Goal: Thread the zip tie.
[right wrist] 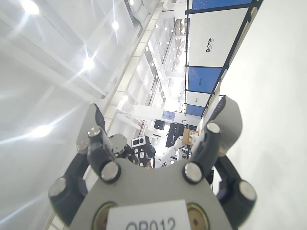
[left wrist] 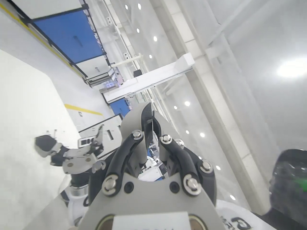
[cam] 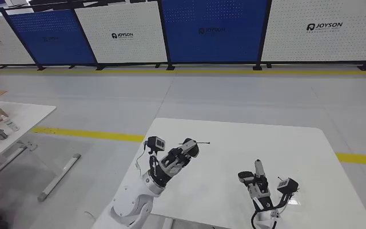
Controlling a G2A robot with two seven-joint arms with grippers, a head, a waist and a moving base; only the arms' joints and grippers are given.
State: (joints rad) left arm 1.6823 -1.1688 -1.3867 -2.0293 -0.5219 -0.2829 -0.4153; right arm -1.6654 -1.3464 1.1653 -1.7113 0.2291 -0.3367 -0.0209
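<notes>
A thin black zip tie (cam: 203,142) sticks out sideways, held well above the white table (cam: 274,143). My left gripper (cam: 191,147) is shut on it near its middle. In the left wrist view the left gripper (left wrist: 149,111) has its two fingers pressed together, pointing up into the hall. My right gripper (cam: 258,167) points nearly level, tilted slightly up, over the table's near right part, well apart from the tie. Its fingers (right wrist: 96,114) are spread wide around nothing in the right wrist view, so the right gripper (right wrist: 159,108) is open.
The table's front edge runs close under both arms. A second white table (cam: 20,114) stands off to the left across the floor. Blue and white partition panels (cam: 211,31) line the back, behind a yellow floor line (cam: 86,134).
</notes>
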